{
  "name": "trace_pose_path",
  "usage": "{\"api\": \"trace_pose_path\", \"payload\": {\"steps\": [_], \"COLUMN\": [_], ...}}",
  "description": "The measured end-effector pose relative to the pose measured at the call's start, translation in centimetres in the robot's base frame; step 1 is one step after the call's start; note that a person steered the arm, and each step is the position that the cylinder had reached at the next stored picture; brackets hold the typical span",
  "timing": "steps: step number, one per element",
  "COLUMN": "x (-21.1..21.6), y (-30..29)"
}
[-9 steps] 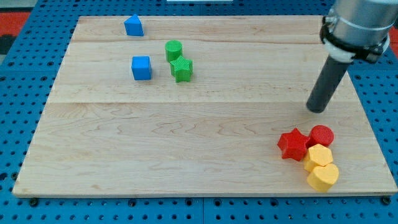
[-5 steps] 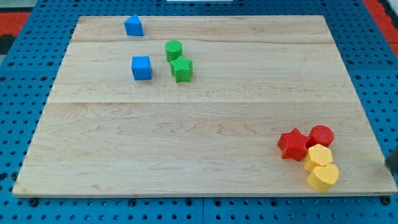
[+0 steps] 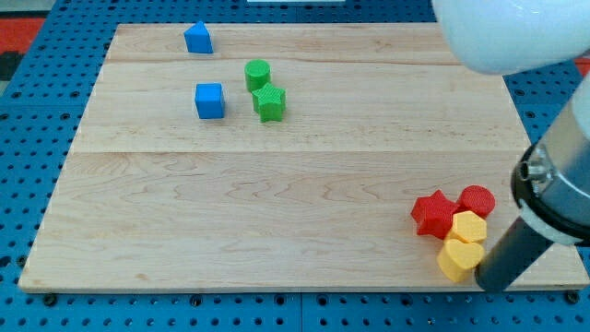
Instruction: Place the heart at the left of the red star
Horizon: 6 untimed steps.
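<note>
Down at the view's bottom right, my tip [image 3: 489, 286] sits just right of the yellow heart [image 3: 458, 259]. Red star [image 3: 433, 213] lies just above it; the tool has no jaws, only a rod.

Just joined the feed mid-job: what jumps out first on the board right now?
The big white arm fills the view's right, and my tip sits at the bottom right, against the yellow heart. That heart is packed with the red star, a red cylinder and another yellow block.
</note>
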State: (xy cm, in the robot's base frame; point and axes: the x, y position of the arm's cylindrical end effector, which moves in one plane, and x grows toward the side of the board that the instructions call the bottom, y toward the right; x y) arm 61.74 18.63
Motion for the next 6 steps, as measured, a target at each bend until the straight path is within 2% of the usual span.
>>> {"api": "trace_pose_path", "payload": {"steps": [2,4,5,6], "x": [-0.1,-2.0,-3.0,-5.6], "y": [-4.7,-6.1,-11.1,-22.2]}}
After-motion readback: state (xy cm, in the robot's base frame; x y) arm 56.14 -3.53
